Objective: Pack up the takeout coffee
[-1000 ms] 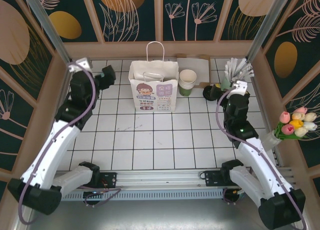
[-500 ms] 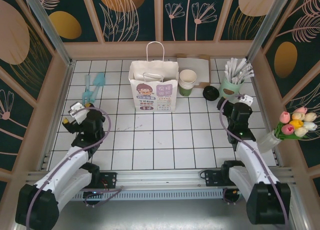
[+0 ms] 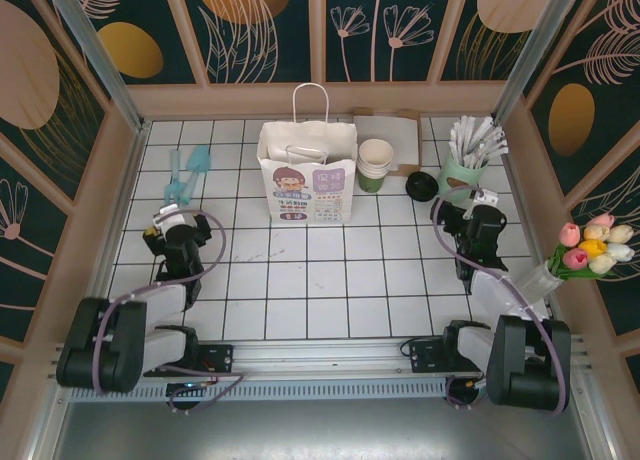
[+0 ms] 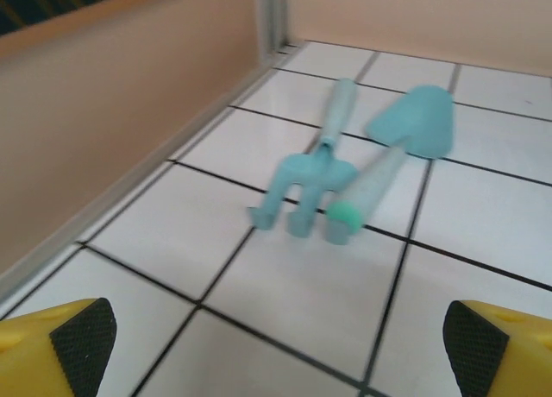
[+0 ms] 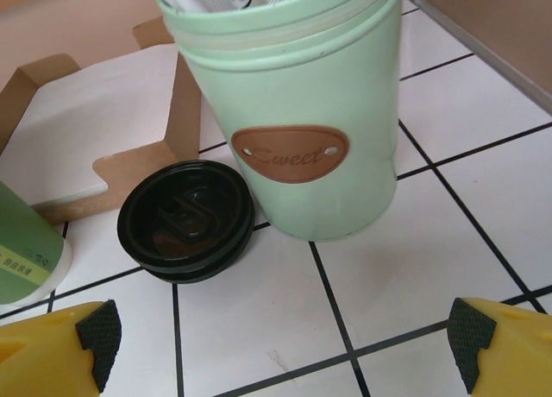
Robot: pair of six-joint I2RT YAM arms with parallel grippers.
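Pincers: left pincer (image 4: 278, 354) spread as wide as it goes, holding nothing, low over the bench (image 3: 330, 280). Right pincer (image 5: 283, 349) same, empty.

Risks, near to far:
- Right one sits close behind the loose black lid (image 5: 185, 220) and the mint straw holder (image 5: 293, 129), which stand just beside each other. Any push forward likely shoves the lid or tips the holder, which looks top-heavy.
- Left one faces a teal toy fork (image 4: 306, 177) and trowel (image 4: 401, 142). Irrelevant, but easy to sweep aside.
- Further out, the stack of open green cups (image 3: 375, 165) stands just beside the paper bag (image 3: 307, 175). Wrong-target risk: bare cup plus loose lid could pass for the coffee.
- Bag looks light and tall. A bump on its rim or a snag on the upright handle would probably topple it.

Hidden:
- Lidded coffee cup: can't place it. My guess is inside the bag, below the rim.
- Bag interior unreadable from above.
- Left wrist view is blurred.
- Cardboard tray (image 5: 95, 112) is cut off by the frame edge.
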